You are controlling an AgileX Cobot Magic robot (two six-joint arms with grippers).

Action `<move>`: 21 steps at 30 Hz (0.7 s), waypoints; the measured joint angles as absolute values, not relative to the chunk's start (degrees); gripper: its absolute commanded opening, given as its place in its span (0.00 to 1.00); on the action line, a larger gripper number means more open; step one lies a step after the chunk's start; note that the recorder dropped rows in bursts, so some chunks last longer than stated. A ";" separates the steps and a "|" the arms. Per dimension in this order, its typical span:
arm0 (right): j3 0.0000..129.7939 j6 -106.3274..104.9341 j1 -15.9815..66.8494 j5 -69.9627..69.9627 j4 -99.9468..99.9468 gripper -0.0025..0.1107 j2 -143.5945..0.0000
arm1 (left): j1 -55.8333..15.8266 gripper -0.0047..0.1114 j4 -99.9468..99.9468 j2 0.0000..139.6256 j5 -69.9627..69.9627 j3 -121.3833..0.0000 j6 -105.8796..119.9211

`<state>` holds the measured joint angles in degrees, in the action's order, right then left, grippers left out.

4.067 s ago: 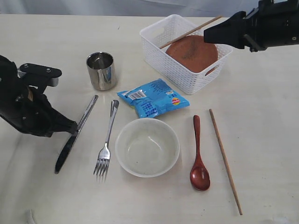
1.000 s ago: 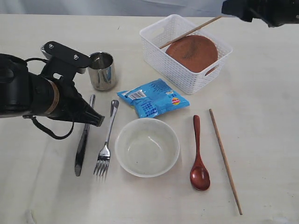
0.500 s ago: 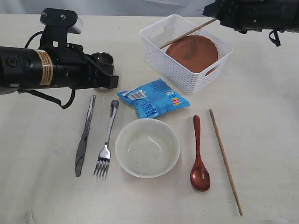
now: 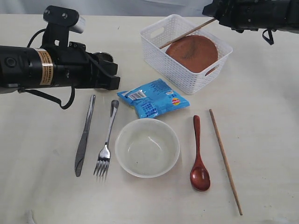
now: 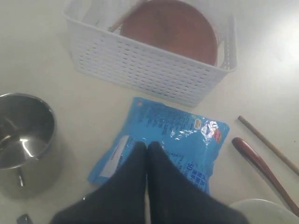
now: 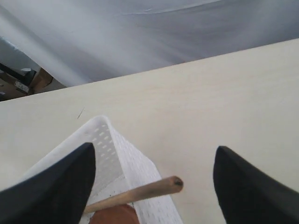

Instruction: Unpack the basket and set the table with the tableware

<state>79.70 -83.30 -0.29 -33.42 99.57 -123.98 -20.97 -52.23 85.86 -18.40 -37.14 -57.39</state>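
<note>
While left gripper (image 5: 147, 145) jaws are being held shut over the snack packet (image 5: 177, 130), the chopstick (image 6: 135, 192) is being flanked by wide right gripper (image 6: 154, 154) jaws.

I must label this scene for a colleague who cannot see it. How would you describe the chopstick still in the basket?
Find the white basket on the table. A thin wooden chopstick leans across it above the brown plate, one end poking past the rim. The other chopstick lies flat on the table beside the red-brown spoon; only this one rests in the basket.
</note>
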 measured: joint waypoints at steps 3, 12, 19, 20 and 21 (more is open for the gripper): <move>80.84 -82.60 -0.29 -35.56 99.57 0.61 -124.87 | -20.97 0.04 -52.23 85.86 -18.51 -37.14 -57.13; 82.96 -81.79 2.18 -35.53 99.64 0.59 -126.31 | -20.97 0.04 -52.23 85.86 -18.51 -37.14 -56.90; 83.06 -80.94 2.58 -33.86 99.64 0.24 -126.43 | -20.97 0.04 -52.23 85.86 -18.51 -37.14 -56.90; 83.06 -80.83 2.58 -33.83 99.64 0.20 -126.43 | -20.97 0.04 -52.23 85.86 -18.51 -37.14 -56.90; 83.06 -80.66 2.58 -33.83 99.64 0.16 -126.43 | -20.97 0.04 -52.23 85.86 -18.51 -37.14 -56.90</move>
